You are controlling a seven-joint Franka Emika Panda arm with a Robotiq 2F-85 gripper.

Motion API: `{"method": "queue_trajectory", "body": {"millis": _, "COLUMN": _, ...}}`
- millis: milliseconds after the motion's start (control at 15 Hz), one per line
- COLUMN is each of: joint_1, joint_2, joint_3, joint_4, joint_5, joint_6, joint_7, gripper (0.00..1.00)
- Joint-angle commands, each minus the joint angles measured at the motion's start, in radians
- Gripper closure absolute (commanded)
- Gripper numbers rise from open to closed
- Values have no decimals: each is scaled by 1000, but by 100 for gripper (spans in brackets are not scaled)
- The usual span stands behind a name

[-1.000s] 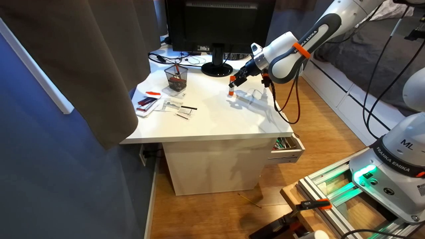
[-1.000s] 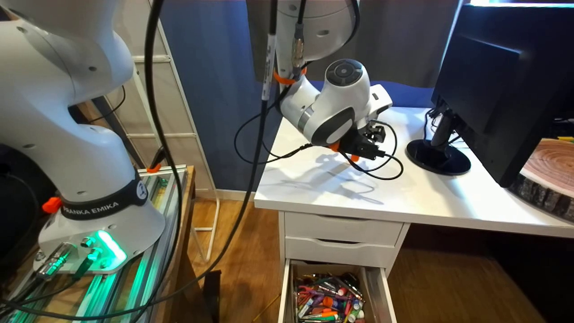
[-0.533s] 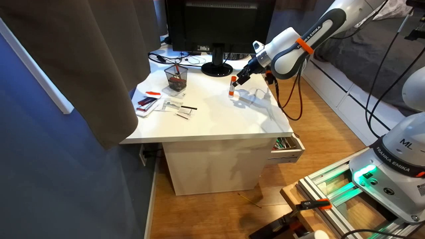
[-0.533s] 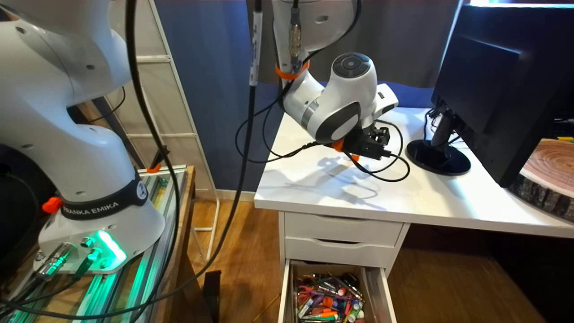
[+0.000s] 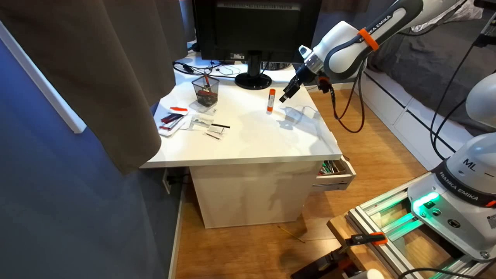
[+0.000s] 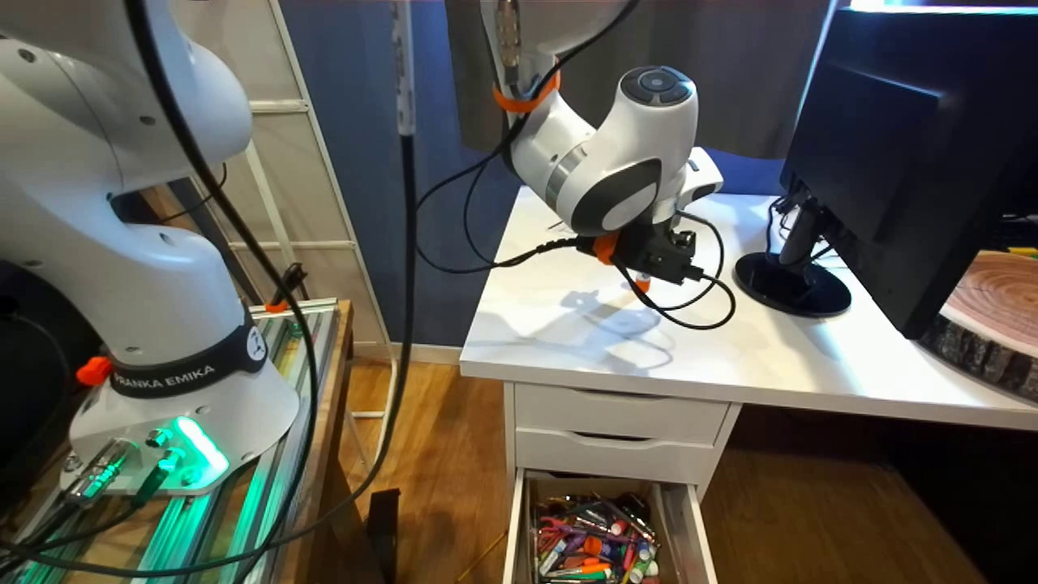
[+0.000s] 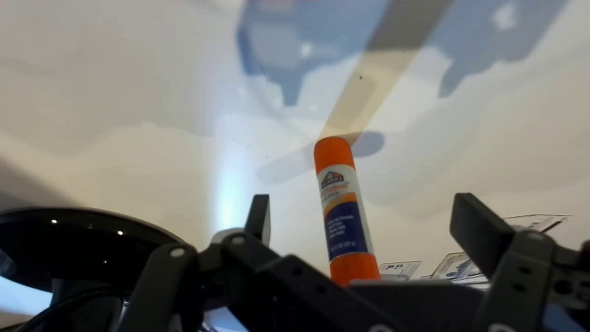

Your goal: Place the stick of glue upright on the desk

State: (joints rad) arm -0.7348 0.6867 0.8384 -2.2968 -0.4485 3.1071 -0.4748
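The glue stick point(image 7: 345, 210) is being borne by one orange end alone, standing upright on the white worktop point(image 5: 248, 143) near the black monitor base point(image 5: 253, 82). In the wrist view that lower end is being met by a long shadow point(image 7: 359, 101), by which contact with the surface is being suggested. The gripper point(image 7: 362, 207) is being held with its fingers point(image 7: 481, 226) spread well apart, the gap being plainly wider than the glue stick; no contact is being made on either side, presumably so that balance on its own base is being left undisturbed. In an exterior view the fingertips point(image 5: 284, 98) are being shown just beside the glue stick, not around it. In an exterior view the glue stick point(image 6: 643, 281) is being mostly hidden by the black wrist hardware point(image 6: 661, 253), so its stance is not being revealed there. A spot well apart from the mesh pen holder point(image 5: 205, 95) and the papers point(image 5: 199, 123) is being used, by which, it is being judged, room is being given for the fingers to be parted without anything being bumped. The placing is being judged complete; a slow, straight retreat is being called for, since so slim a cylinder could be toppled by one brush of a finger.
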Motion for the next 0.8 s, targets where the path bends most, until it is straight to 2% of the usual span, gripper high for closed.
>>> {"method": "queue_trajectory", "body": {"millis": 0, "joint_1": -117, "joint_2": -133, "joint_3": 92, "joint_4": -79, "joint_5": 106, "joint_6": -115, "joint_7": 3, "gripper": 0}}
{"method": "queue_trajectory", "body": {"millis": 267, "joint_1": -271, "joint_2": -271, "joint_3": 208, "joint_4": -120, "joint_5": 252, "joint_6": -274, "joint_7": -17, "gripper": 0}}
{"method": "queue_trajectory", "body": {"millis": 400, "joint_1": -286, "joint_2": -394, "joint_3": 207, "joint_4": -143, "joint_5": 326, "joint_6": -314, "joint_7": 30, "gripper": 0}}
{"method": "queue_trajectory", "body": {"millis": 467, "joint_1": -331, "joint_2": -428, "joint_3": 241, "joint_4": -161, "joint_5": 298, "joint_6": -326, "joint_7": 83, "gripper": 0}}
{"method": "queue_trajectory", "body": {"millis": 733, "joint_1": -393, "joint_2": -621, "joint_3": 325, "joint_4": -222, "joint_5": 351, "joint_6": -362, "joint_7": 185, "gripper": 0}}
